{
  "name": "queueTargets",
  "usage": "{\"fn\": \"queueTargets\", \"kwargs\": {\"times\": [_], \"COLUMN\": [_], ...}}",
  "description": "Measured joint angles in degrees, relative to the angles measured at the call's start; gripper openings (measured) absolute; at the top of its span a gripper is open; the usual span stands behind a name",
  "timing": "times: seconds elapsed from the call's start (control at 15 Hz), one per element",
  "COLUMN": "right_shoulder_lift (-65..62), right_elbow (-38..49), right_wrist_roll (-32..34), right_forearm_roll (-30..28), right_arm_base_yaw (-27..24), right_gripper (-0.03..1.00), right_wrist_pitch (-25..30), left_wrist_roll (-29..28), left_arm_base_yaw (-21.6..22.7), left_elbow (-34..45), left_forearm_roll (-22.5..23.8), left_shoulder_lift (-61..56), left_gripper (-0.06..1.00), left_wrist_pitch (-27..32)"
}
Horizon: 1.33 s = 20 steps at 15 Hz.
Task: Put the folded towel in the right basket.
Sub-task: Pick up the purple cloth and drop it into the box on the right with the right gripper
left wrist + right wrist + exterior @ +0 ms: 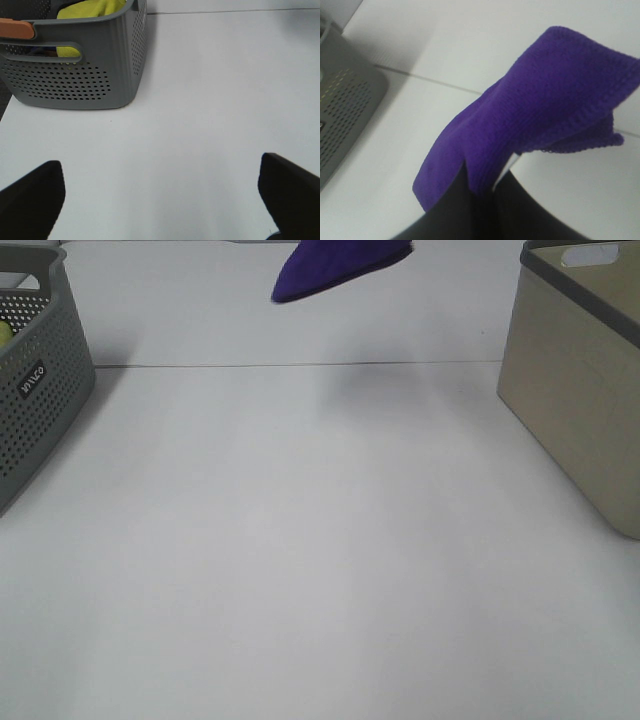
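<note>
Fingers (445, 217) of the right gripper (487, 187) are clenched on the folded towel (545, 100), pinching one edge of the purple cloth while the rest of it hangs free beyond them. In the exterior high view the folded towel (335, 268) is airborne at the far edge of the picture, above the table (300, 560), between the two baskets and well apart from the right basket (580, 410); the gripper itself lies outside that view. A faint shadow (370, 390) falls on the table beneath the cloth. Judged from this, the transport step is in hand: grasp and lift appear complete, placement is not yet done. The next move calls for carrying the towel toward the robot's right until it is over the open top of the right basket, clearing the dark rim, then lowering and releasing. The left gripper (160, 200) has its fingers (35, 195) spread wide and empty, over bare table near the left basket (75, 75), a perforated grey basket containing a yellow cloth (92, 10). The table is white, smooth and plain, crossed by a thin seam (300, 365) in its far part. Nothing of the room beyond the table can be made out.
</note>
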Motion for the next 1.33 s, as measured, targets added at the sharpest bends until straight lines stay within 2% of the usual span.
{"fn": "queueTargets", "kwargs": {"times": [0.13, 0.2, 0.4, 0.6, 0.67, 0.73, 0.8, 1.0, 1.07, 1.2, 1.33], "right_shoulder_lift": [-3.38, -6.70, -10.60, -10.77, -10.71, -10.71, -10.71, -10.60, -10.60, -10.77, -11.46], "right_elbow": [0.00, 0.11, 4.58, 10.94, 14.04, 17.59, 20.40, 24.87, 24.87, 24.87, 24.87], "right_wrist_roll": [0.06, 0.52, 0.17, -0.23, -0.40, -0.46, -0.46, -0.57, -0.63, -0.86, -3.27], "right_forearm_roll": [-4.01, -6.47, -7.05, -8.54, -9.57, -10.37, -11.12, -11.12, -11.12, -10.83, -7.16], "right_arm_base_yaw": [-4.64, -11.29, -21.94, -27.79, -29.28, -30.08, -30.42, -30.31, -30.31, -30.31, -30.14], "right_gripper": [0.01, 0.01, 0.01, 0.02, 0.06, 0.14, 0.29, 0.89, 0.94, 0.97, 0.98], "right_wrist_pitch": [0.06, 0.06, 0.06, 0.06, 0.11, 0.17, 0.34, 0.52, 0.52, 0.52, 0.52], "left_wrist_roll": [0.00, 0.00, 0.00, 0.00, 0.00, 0.00, 0.00, 0.00, 0.00, 0.00, 0.00], "left_arm_base_yaw": [0.00, 0.00, 0.00, 0.00, 0.00, 0.00, 0.00, 0.00, 0.00, 0.00, 0.00], "left_elbow": [0.00, 0.00, 0.00, 0.00, 0.00, 0.00, 0.00, 0.00, 0.00, 0.00, 0.00], "left_forearm_roll": [0.00, 0.00, 0.00, 0.00, 0.00, 0.00, 0.00, 0.00, 0.00, 0.00, 0.00], "left_shoulder_lift": [0.00, 0.00, 0.00, 0.00, 0.00, 0.00, 0.00, 0.00, 0.00, 0.00, 0.00], "left_gripper": [0.99, 0.99, 0.99, 0.99, 0.99, 0.99, 0.99, 0.99, 0.99, 0.99, 0.99], "left_wrist_pitch": [0.00, 0.00, 0.00, 0.00, 0.00, 0.00, 0.00, 0.00, 0.00, 0.00, 0.00]}}
